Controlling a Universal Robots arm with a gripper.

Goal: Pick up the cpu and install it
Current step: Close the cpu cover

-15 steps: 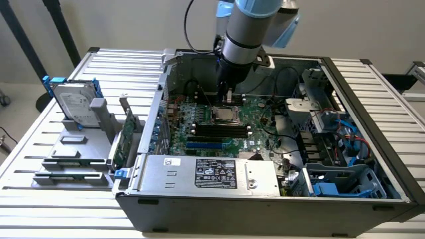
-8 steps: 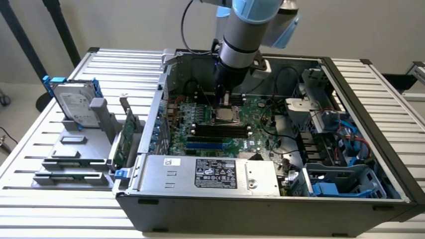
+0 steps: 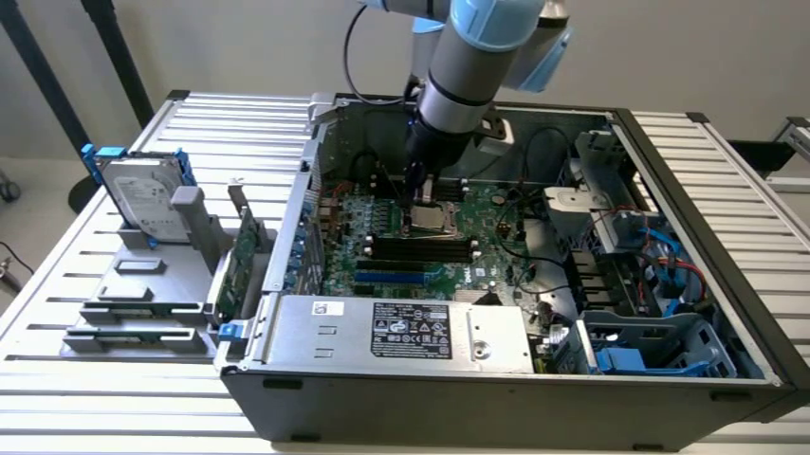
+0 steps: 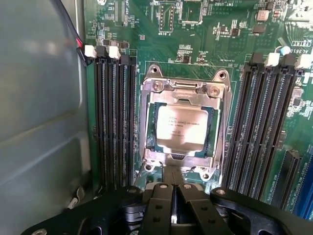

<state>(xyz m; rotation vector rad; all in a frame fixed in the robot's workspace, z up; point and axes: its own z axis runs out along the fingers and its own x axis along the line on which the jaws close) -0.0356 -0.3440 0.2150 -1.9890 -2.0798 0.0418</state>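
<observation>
Silver cpu (image 4: 184, 129) flat in motherboard socket (image 4: 182, 88)

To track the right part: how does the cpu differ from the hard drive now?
The cpu is small and square; the hard drive is larger and oblong. The cpu lies flat in the motherboard socket inside the case; the hard drive stands on edge in a grey rack outside it. Both have silvery metal faces.

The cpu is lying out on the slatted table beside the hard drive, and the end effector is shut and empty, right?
Not quite. The cpu is not on the table. The wrist view shows it seated in the metal-framed socket on the green motherboard, between two banks of black memory slots. The rest holds: the end effector is shut and empty.
</observation>
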